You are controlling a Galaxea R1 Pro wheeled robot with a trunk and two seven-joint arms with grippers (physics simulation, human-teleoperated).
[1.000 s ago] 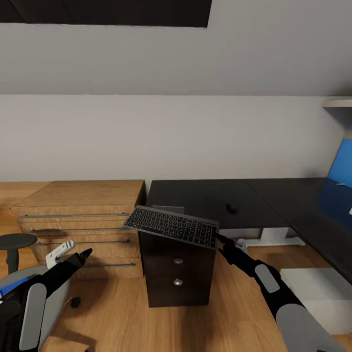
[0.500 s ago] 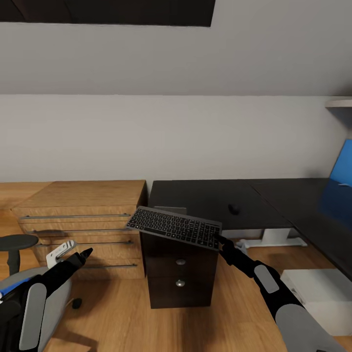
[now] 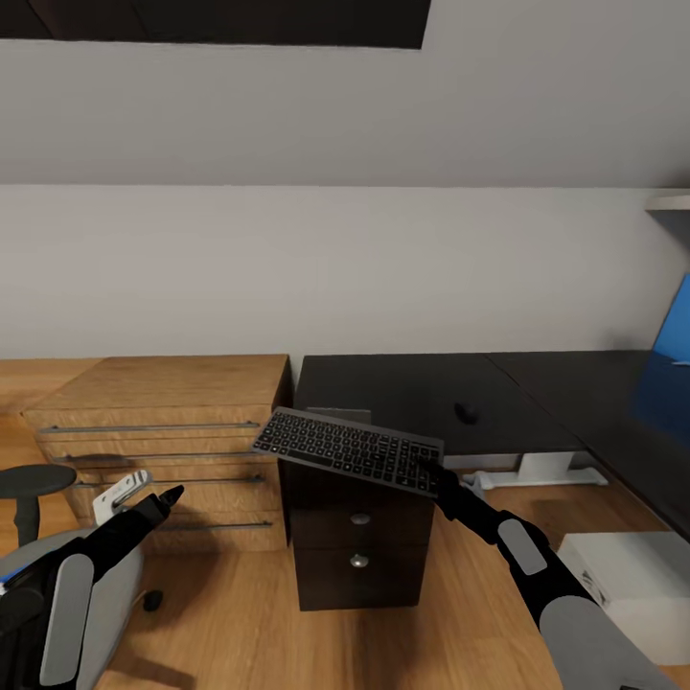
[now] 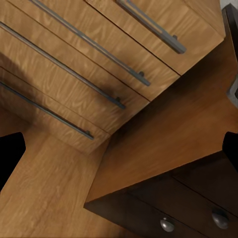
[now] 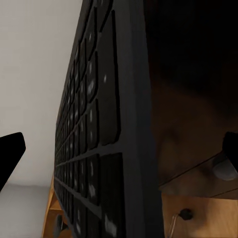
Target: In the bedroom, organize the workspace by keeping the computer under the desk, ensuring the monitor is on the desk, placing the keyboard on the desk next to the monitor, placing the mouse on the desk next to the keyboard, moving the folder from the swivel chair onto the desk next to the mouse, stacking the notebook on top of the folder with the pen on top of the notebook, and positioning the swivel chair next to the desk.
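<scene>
My right gripper [image 3: 428, 473] is wide open around the right end of the dark grey keyboard [image 3: 347, 448], holding it tilted in the air above a dark drawer cabinet [image 3: 356, 546]. Seen edge-on, the keyboard [image 5: 99, 144] looms large in the right wrist view. Behind it lies the black desk [image 3: 402, 379] with the black mouse [image 3: 468, 413] on its top. The blue monitor [image 3: 674, 335] shows at the right edge. The swivel chair [image 3: 110, 594] stands at lower left under my left gripper [image 3: 165, 498], which is open with nothing in it.
A wooden dresser [image 3: 163, 422] with long bar handles stands left of the dark cabinet; its drawers [image 4: 89, 64] show close in the left wrist view. A white box [image 3: 628, 575] lies on the wood floor at lower right. White desk feet [image 3: 537, 470] rest beneath the desk.
The whole picture has slid slightly right and down, so the camera has moved. The keyboard stays in my right gripper, a little further right. The left arm holds its pose.
</scene>
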